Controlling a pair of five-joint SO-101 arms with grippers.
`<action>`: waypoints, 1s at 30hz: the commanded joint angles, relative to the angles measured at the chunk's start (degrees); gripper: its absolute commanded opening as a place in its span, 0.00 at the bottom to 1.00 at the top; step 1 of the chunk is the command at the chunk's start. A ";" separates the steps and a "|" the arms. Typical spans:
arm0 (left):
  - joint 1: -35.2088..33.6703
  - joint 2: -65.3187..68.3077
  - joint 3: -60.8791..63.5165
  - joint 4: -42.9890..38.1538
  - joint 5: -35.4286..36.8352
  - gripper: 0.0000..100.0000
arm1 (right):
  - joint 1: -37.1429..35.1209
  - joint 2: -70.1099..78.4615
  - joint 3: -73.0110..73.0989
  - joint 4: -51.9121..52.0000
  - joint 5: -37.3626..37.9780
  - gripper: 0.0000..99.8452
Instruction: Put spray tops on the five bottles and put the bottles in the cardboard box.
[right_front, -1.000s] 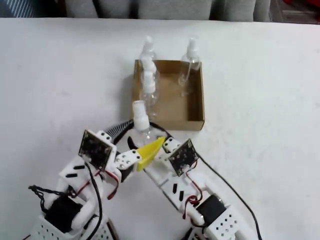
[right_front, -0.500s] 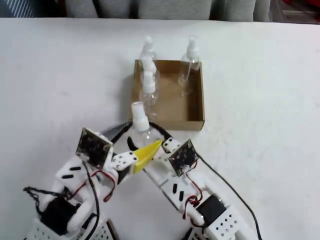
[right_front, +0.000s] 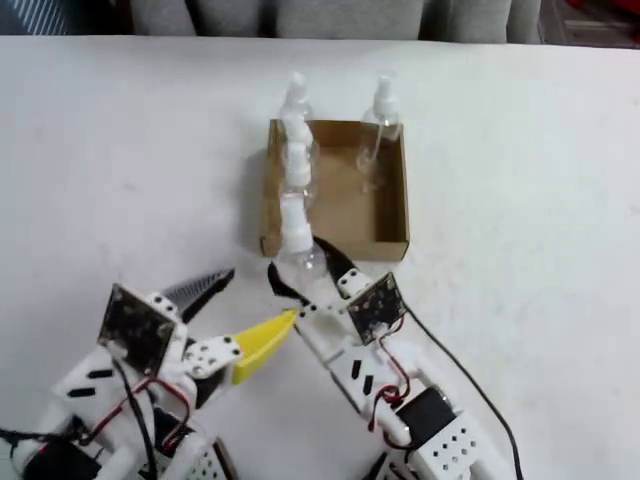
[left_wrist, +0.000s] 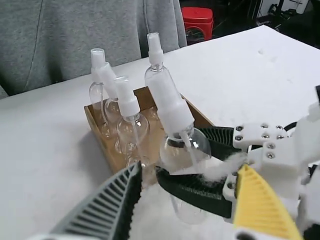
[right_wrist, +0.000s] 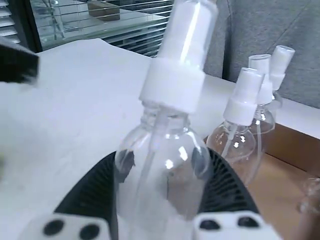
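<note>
The right claw (right_front: 303, 272) is clamped on the fifth bottle (right_wrist: 160, 165), its black jaws around the round body, with the spray top (right_wrist: 177, 75) on and leaning toward the box (right_front: 390, 240). It has carried the bottle up to the box's near wall. The left claw (right_front: 258, 298) has let go and drawn back, jaws wide and empty. Four capped bottles (right_front: 375, 140) stand inside the box. Capping looks finished, and only this last bottle remains to be lifted in.
</note>
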 joint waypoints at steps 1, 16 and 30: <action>-0.48 0.31 -5.27 2.90 -0.18 0.29 | 2.68 -0.92 0.62 -0.48 0.09 0.02; -14.20 0.31 4.84 2.02 -0.18 0.06 | 4.62 -0.57 0.62 0.04 0.00 0.02; -26.24 0.31 29.27 -18.99 0.09 0.06 | 12.09 -0.48 0.62 -2.59 -0.09 0.02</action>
